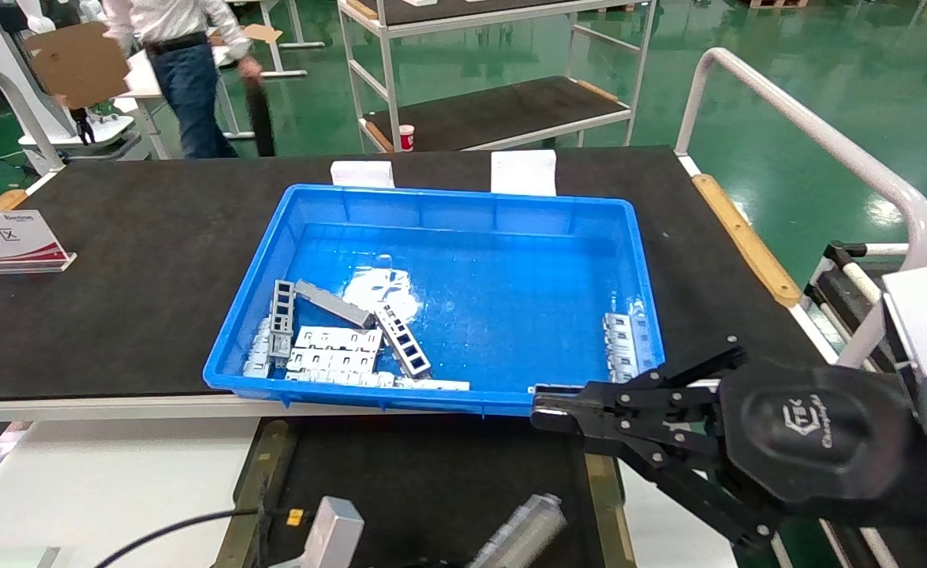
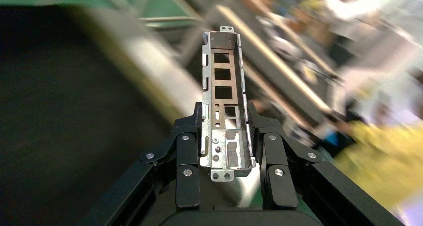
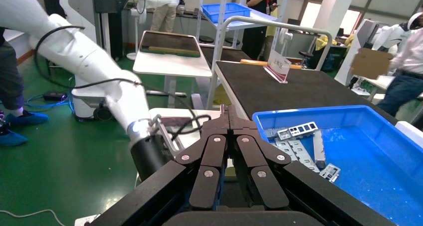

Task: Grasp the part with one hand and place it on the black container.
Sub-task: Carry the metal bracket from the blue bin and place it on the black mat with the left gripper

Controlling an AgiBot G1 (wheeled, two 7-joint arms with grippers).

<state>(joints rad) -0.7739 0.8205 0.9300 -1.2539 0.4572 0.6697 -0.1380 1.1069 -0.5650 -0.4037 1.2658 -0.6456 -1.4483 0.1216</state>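
Above the black container (image 1: 431, 481), the left gripper (image 2: 227, 136) clamps the part (image 2: 224, 111) lengthwise for placement; the right gripper (image 1: 546, 410) idles, fingers together.

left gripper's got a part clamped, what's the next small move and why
Probably lower the left gripper and set its load down. In the left wrist view its fingers are shut on the part, which juts out past them. In the head view the black container lies near the robot's body, below the blue bin. The right gripper is shut and empty by the bin's corner.
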